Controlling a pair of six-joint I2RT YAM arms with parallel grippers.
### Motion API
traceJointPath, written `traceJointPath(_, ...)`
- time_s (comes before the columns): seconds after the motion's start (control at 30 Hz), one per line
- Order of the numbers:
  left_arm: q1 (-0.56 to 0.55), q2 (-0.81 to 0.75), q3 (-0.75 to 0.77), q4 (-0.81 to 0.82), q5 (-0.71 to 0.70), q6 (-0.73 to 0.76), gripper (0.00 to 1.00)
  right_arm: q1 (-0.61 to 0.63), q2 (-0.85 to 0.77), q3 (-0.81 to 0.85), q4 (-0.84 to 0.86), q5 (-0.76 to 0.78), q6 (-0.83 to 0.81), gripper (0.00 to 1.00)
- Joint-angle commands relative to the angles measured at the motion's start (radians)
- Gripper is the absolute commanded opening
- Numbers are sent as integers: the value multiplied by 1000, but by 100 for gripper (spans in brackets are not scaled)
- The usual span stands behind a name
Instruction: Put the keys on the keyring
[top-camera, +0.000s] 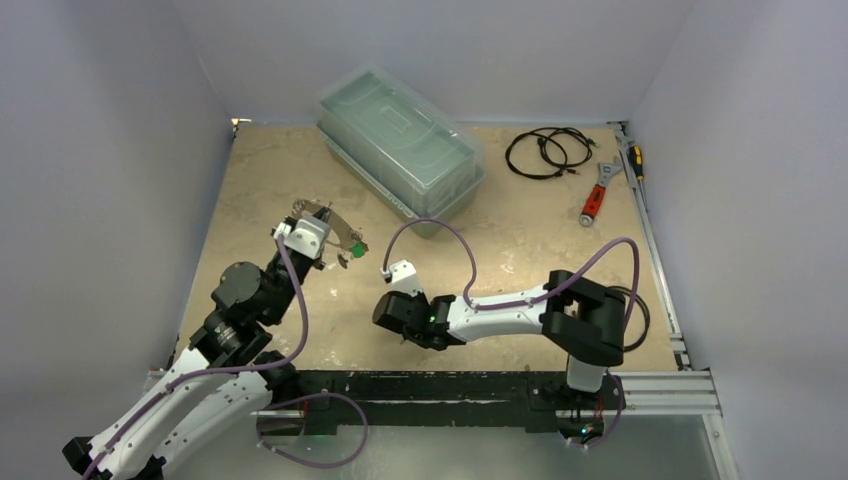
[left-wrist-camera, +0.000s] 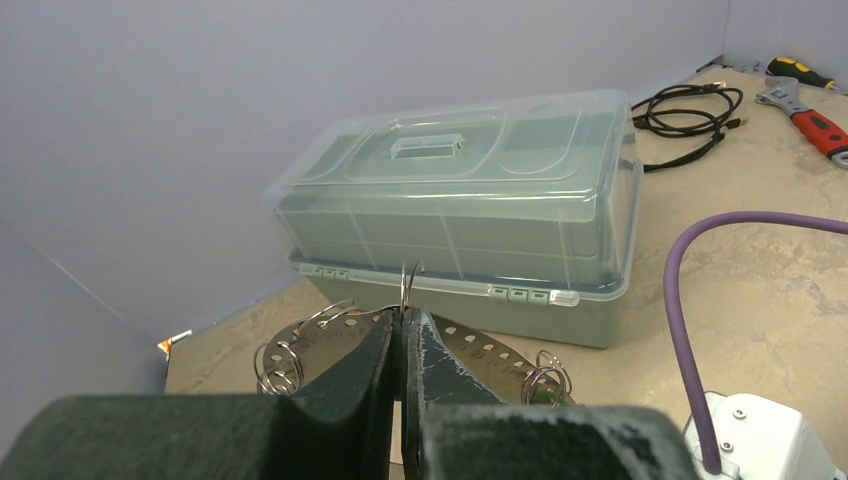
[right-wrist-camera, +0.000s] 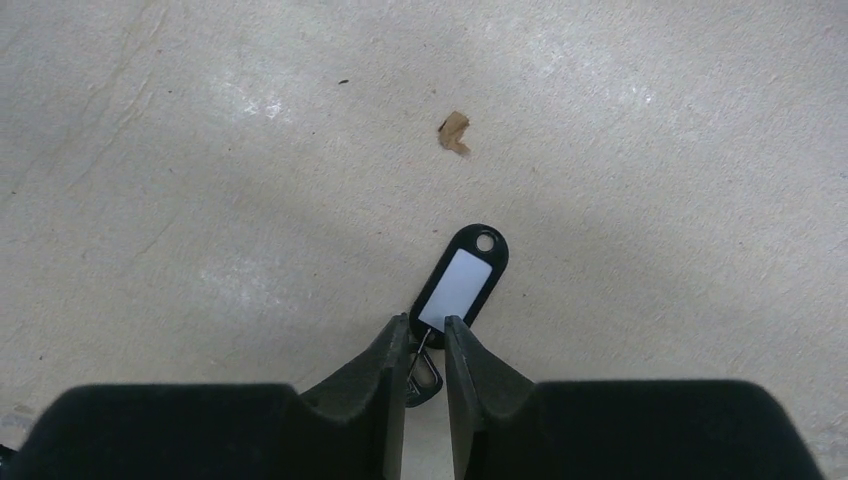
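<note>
Left gripper (left-wrist-camera: 403, 338): jaws pressed together with no visible gap, pinching the keyring (left-wrist-camera: 480, 350) at the middle of its near edge. The plate is held off the table (top-camera: 260, 190), over its left half, and spreads to both sides of the fingers. Wire split rings (left-wrist-camera: 278, 366) hang from its rim holes at either end, and one stands up just above the fingertips. In the top view a green key tag (top-camera: 355, 250) dangles at the plate's right end.

Clear-lidded plastic box (top-camera: 400, 150): far centre, lid on, just beyond the keyring.

Right gripper (right-wrist-camera: 427, 340): pointed down at the table near centre, jaws nearly closed with a narrow gap. The black key tag (right-wrist-camera: 460, 280) lies flat on the table, its clip end between the fingertips (whether the pads actually clamp it, cannot tell).

Far right: coiled black cable (top-camera: 545, 152), then red-handled wrench (top-camera: 597, 195), well apart from both arms.
</note>
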Motion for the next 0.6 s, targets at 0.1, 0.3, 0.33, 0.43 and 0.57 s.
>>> traceJointPath(0.1,8,3,7,70,17,-18,0,15,-77,-11,-11,-1,23,28)
traceJointPath(0.3,7,4,6,70,18,-19,0,16,-71,-27,0,-18,32,24)
traceJointPath(0.33,8,4,6,71,18,-20,0,16,-67,-29,2,-20,33,24)
traceJointPath(0.43,8,7,6,71,20,-20,0,18,-56,-32,16,-34,32,28)
traceJointPath(0.57,8,9,7,71,22,-20,0,25,-51,-22,22,-38,26,34)
